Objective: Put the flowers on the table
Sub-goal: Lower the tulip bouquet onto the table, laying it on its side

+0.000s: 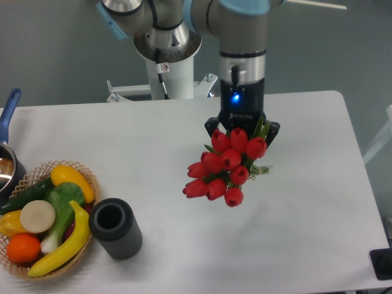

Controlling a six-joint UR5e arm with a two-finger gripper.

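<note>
One gripper point(242, 136) clamps one bunch of flowers point(225, 166), about ten red heads, above the table point(318, 202); stems and fingertips are hidden.

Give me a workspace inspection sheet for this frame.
Surface: white table, bare on the right.
Job's things: red tulips held by the gripper, blooms toward the camera, stems mostly hidden.
Clutter: wicker basket of fruit and vegetables, dark ribbed cylinder, pan with blue handle at the left edge.
Grippers: gripper shut on the tulips, blue light on.
Cables: a black one at the arm base.
Surroundings: arm base, grey floor.
</note>
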